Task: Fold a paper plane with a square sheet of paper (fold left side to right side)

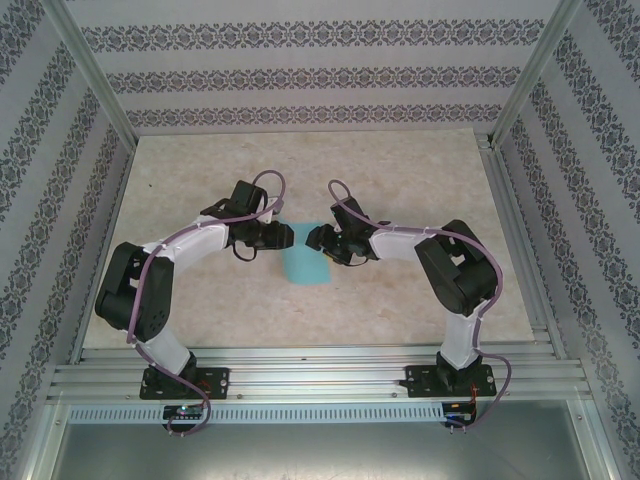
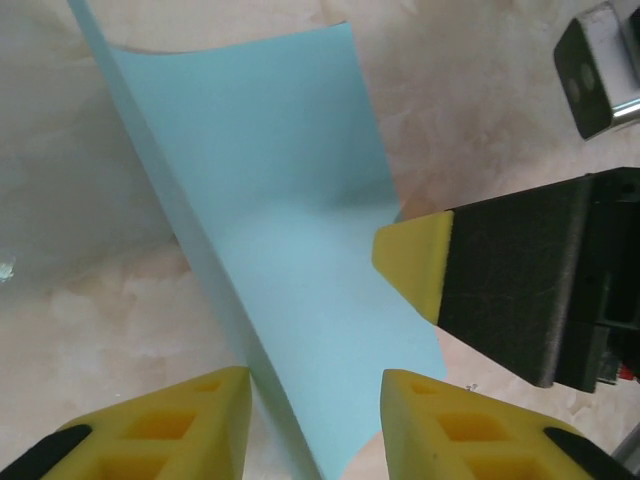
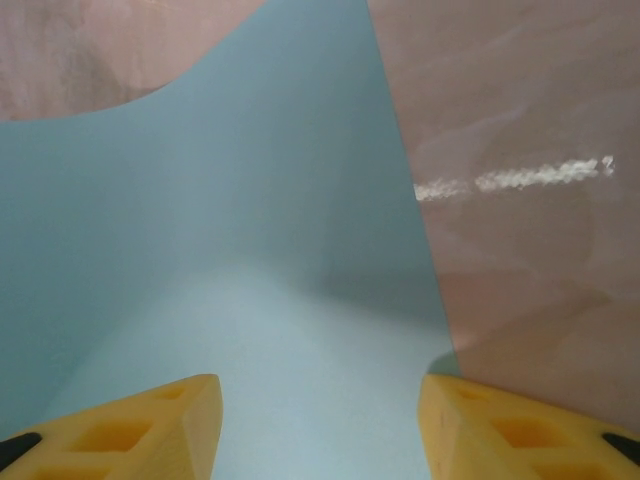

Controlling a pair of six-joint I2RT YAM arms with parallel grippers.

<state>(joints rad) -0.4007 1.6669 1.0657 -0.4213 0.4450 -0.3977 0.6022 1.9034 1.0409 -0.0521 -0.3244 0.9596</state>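
Turquoise-blue square sheet of thin paper (image 1: 304, 267) lies at the middle of the beige marbled table top (image 1: 400, 300), one side curled upward. It is probably featherlight, floppy and easily creased, so pinch it near an edge. Over the table's middle, the yellow-tipped left gripper (image 2: 315, 425) and right gripper (image 3: 320, 425) both have their jaws apart, clamping nothing.

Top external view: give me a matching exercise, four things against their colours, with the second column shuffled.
1. square sheet of paper
2. table
3. walls
4. left arm

A. marbled beige
B. black and white, with a purple cable
C. turquoise
D. grey floral stripes

Pairs: 1-C, 2-A, 3-D, 4-B.
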